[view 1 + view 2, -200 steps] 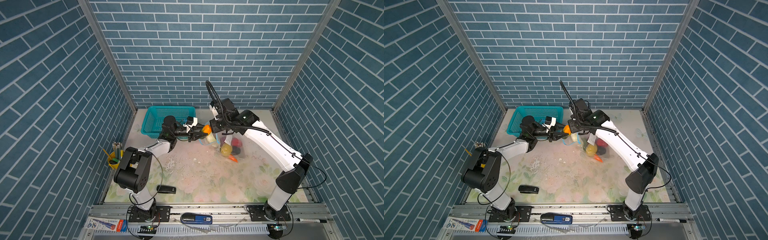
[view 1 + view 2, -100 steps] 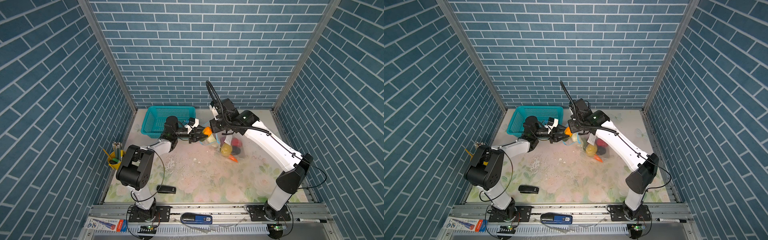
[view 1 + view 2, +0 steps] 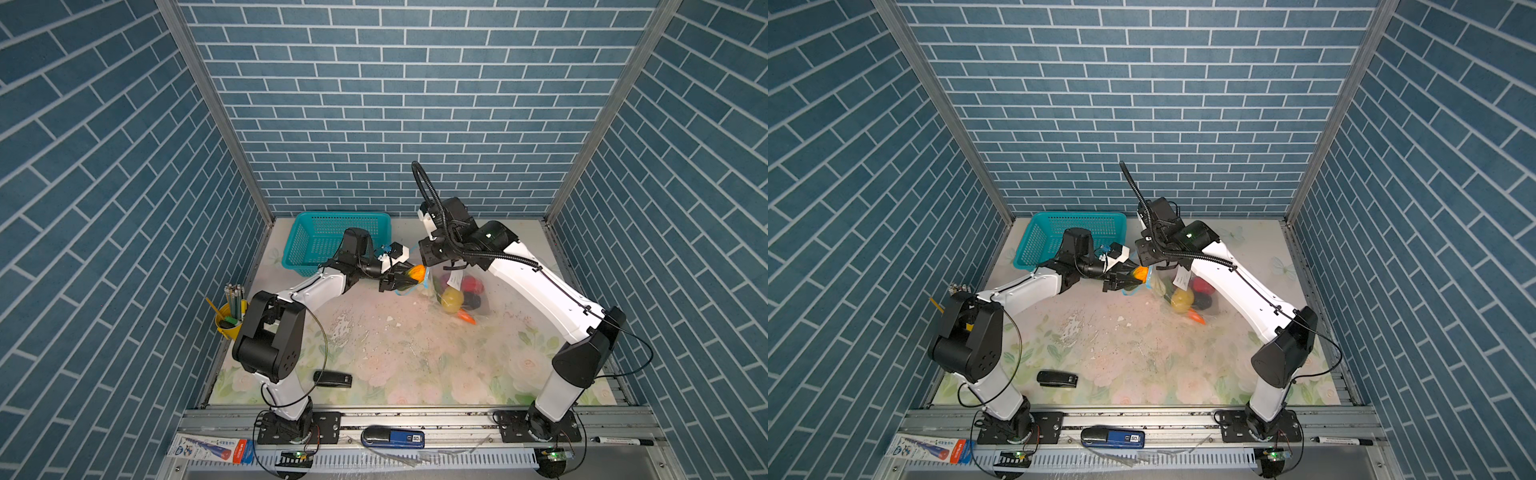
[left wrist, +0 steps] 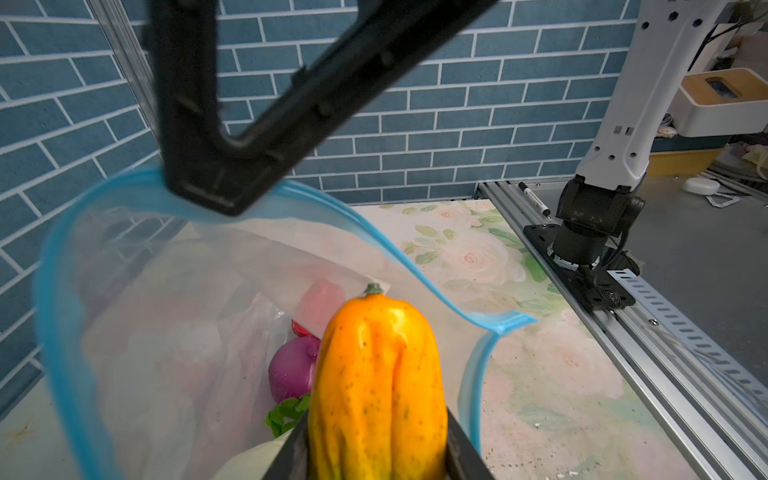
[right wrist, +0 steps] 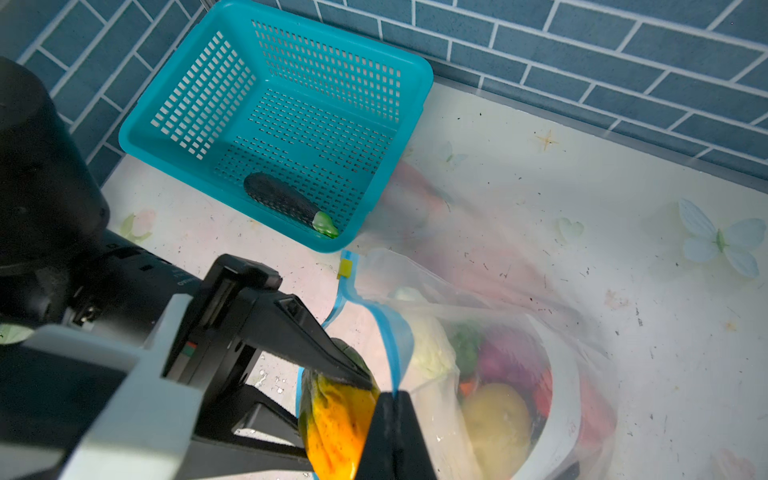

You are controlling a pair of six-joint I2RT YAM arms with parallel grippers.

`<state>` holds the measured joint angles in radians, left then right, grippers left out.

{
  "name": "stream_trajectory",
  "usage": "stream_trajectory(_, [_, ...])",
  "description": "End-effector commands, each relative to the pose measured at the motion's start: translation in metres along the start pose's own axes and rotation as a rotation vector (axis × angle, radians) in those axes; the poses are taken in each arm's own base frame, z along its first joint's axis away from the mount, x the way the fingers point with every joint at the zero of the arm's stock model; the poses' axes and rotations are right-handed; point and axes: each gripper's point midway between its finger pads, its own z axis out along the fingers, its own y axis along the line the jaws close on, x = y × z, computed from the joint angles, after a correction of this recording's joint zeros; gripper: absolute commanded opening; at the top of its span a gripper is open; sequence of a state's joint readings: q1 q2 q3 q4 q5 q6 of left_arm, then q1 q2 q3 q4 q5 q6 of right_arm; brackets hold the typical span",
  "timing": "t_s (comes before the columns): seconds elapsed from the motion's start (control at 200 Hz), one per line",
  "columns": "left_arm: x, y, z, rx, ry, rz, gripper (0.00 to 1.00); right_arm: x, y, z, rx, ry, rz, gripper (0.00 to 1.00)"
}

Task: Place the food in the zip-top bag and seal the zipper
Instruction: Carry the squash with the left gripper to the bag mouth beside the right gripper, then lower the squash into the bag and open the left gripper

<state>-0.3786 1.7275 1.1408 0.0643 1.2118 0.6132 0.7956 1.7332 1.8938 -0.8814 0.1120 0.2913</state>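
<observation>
1. Your left tool is partly closed, clamping the orange-yellow fruit at the zip-top bag mouth.
2. Your right tool is fully closed, pinching the blue zipper.
3. The bag rests on the counter with the onion and potato inside.
4. The eggplant lies in the teal basket.
</observation>
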Motion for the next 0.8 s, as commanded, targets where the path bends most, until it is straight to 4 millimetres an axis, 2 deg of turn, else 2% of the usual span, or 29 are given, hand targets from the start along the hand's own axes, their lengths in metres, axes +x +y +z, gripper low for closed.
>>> stream_trajectory(0.0, [-0.0015,-0.0089,0.0001,0.016,0.043,0.026,0.37,-0.0033,-0.0009,-0.0109,-0.013,-0.031,0.030,0.00])
stream_trajectory(0.375, [0.0013,-0.0097,0.0043,0.013,0.090,0.037,0.56,-0.0032,-0.0013,-0.0118,-0.012,-0.033,0.032,0.00])
stream_trajectory(0.49, [0.0031,-0.0078,0.0040,-0.002,0.105,0.036,0.65,-0.0029,-0.0018,-0.0120,-0.012,-0.033,0.033,0.00])
stream_trajectory(0.795, [0.0037,-0.0042,0.0028,-0.027,0.130,0.041,0.67,-0.0027,-0.0025,-0.0136,-0.011,-0.037,0.033,0.00])
